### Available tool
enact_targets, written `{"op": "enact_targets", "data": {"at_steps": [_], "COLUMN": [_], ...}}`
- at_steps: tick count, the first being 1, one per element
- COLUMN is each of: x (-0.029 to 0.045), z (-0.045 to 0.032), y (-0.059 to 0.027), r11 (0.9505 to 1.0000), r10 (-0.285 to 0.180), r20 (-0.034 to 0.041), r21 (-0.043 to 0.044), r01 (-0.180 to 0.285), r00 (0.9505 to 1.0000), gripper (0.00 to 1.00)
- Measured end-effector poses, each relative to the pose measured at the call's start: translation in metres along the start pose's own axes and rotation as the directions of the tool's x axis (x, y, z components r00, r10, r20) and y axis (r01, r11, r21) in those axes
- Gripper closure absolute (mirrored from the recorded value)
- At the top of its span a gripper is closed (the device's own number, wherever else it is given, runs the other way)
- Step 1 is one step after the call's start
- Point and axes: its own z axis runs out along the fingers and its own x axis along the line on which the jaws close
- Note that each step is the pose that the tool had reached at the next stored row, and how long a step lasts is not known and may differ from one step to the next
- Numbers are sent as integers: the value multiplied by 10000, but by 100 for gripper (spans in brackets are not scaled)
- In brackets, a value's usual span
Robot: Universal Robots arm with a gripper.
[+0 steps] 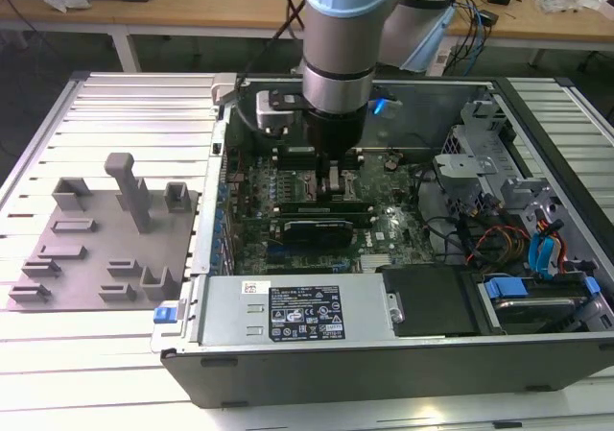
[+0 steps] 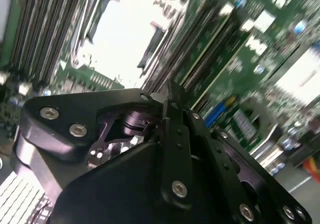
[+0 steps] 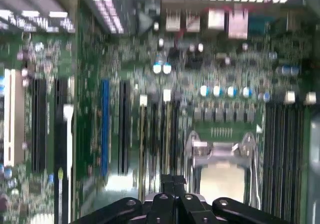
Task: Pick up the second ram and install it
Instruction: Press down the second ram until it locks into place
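Black gripper (image 2: 167,102) linkage fills my foreground above the motherboard (image 1: 384,229); I cannot tell its grip state. Misalignment risks jamming the memory slots (image 3: 155,134).

Wooden workbenches (image 1: 173,9) along far side, cables (image 1: 480,13) strewn on top; dark floor (image 1: 38,61) beneath.

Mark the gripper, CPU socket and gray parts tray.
gripper (image 1: 331,174), exterior view, between its fingertips over the motherboard.
CPU socket (image 3: 220,156), first wrist view, on its metal frame.
parts tray (image 1: 86,258), exterior view, on a bare part of its gray base.
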Motion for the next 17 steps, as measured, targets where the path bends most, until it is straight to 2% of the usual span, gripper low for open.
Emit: {"op": "enact_targets", "data": {"at_steps": [1, 3, 7, 13, 16, 17], "x": [18, 27, 23, 25, 22, 25], "z": [2, 3, 13, 53, 25, 13], "y": [82, 195, 358, 367, 359, 318], "r11": [10000, 10000, 10000, 10000, 10000, 10000], "r10": [3, 0, 2, 1, -1, 1], "r20": [1, 1, 36, 33, 47, 37], "r21": [4, 13, 37, 34, 45, 19], "r01": [-3, 0, -2, -1, 1, -1], "r00": [10000, 10000, 10000, 10000, 10000, 10000], "gripper": [92, 92, 92, 92, 92, 92]}}
